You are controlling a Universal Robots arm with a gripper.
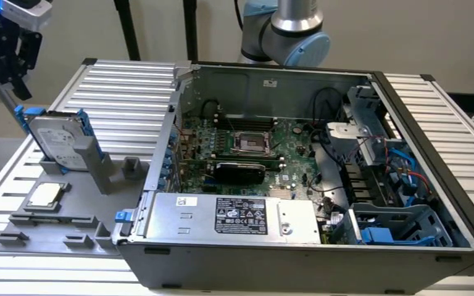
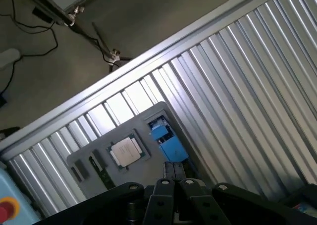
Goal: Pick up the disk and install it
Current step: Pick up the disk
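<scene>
Ext view gives open PC case (image 1: 303, 154) w/ the disk (image 1: 56, 139) upright in grey holder (image 1: 105, 172) on counter (image 1: 130, 86) beside it, while wrist view gives fingers (image 2: 168, 171) pressed together, empty, above disk w/o touching, CPU chip (image 2: 126, 151) nearby.

No legible text found. Print on black label (image 1: 241, 217) of silver box (image 1: 299, 213): too small to read. Same for white sticker (image 1: 187, 201) beside it and face of disk (image 1: 56, 139).

arm (image 1: 291, 34) joint at top centre of exterior view; gripper (image 1: 5, 91) upper left, pointing down; jaws closed, holding nothing
</scene>
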